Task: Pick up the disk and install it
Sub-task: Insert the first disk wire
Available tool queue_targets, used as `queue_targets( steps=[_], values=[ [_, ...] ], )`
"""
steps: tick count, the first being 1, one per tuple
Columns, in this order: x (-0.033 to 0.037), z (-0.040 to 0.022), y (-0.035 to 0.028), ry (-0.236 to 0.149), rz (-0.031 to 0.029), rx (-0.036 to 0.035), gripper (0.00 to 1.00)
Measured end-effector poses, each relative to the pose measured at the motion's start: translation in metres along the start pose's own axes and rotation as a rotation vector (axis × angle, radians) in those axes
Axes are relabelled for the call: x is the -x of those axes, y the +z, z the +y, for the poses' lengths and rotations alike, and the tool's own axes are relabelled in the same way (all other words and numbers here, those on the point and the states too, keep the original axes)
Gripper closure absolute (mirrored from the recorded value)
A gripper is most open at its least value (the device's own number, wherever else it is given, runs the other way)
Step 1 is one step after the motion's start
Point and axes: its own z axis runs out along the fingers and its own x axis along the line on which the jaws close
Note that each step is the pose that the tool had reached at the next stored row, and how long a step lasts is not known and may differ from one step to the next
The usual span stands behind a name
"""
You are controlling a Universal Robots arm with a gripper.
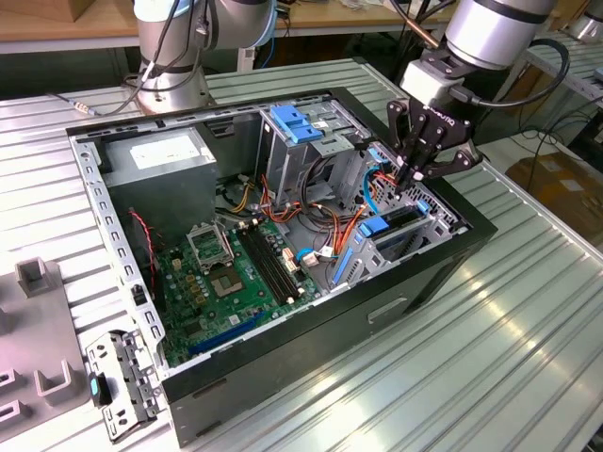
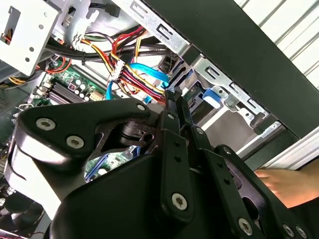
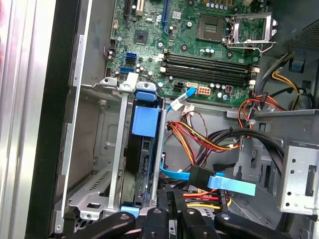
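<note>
The disk [image 3: 141, 164], dark with blue rails, is seen seated edge-on in the drive bay [image 3: 107, 149] at the computer case [image 1: 443, 268] front wall, cables [image 3: 199, 139] crowding beside it. The gripper [image 1: 415, 174] is poised above it; its fingertips are nearly closed, but whether they grip anything cannot be told.

We see an arm [image 1: 490, 28] of silver-grey tubular segments, with a black cable [image 1: 556, 71] looping beside its wrist. Below a pale grey block sits the pincer [image 1: 415, 174], built of matte black linkage bars. In the second wrist view those bars [image 2: 174, 164] carry round silver screw heads [image 2: 179, 201], and a broad black housing [image 2: 75, 124] shows two more screws.
</note>
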Motion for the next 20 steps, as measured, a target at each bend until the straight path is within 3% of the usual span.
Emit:
queue_targets(
  steps=[9, 13, 20],
  values=[
    [-0.0026, 0.0012, 0.0, 0.0, 0.0001, 0.0, 0.84],
    [-0.0026, 0.0021, 0.0002, 0.021, 0.0003, 0.0001, 0.84],
    [-0.0122, 0.0033, 0.0006, 0.037, 0.0001, 0.0002, 0.84]
  ],
)
